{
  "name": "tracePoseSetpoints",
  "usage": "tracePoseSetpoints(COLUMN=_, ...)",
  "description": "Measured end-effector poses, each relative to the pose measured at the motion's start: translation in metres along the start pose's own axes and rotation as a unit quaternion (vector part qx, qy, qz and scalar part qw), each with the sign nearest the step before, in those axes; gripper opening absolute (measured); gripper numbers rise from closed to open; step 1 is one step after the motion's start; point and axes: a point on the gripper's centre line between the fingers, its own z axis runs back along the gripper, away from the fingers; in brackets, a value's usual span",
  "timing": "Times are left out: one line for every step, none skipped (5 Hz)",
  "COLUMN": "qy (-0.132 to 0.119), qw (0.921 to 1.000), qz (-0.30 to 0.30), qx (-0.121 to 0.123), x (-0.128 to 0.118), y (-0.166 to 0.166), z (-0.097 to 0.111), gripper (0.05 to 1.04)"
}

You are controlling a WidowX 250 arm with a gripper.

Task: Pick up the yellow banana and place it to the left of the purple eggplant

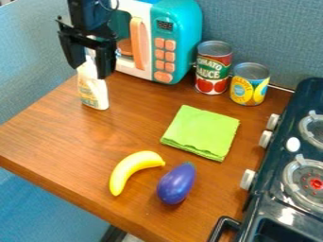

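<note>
Tabletop of brown wood meets blue-grey walls, the tool hanging, fingers apart, at the white bottle.

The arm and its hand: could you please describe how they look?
The arm is black, with a thin dark cable curving beside it near the top edge. Its hand is also black, with two broad, blocky fingers.

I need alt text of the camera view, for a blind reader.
An open black robot gripper hangs by a white bottle on a wooden table, near a toy microwave and two cans. Nearer the camera lie a folded green cloth, a banana and a purple eggplant, with a toy stove at right.
</note>
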Motion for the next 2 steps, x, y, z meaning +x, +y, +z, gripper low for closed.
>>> tracePoseSetpoints(qy=0.009, qw=0.9998, qz=-0.007, qx=0.014, x=0.0276, y=0.0145, z=-0.0042, gripper=1.001)
tracePoseSetpoints(qy=0.026, qw=0.9996, qz=0.002, qx=0.01, x=0.0352, y=0.0188, z=-0.0125, gripper=1.001)
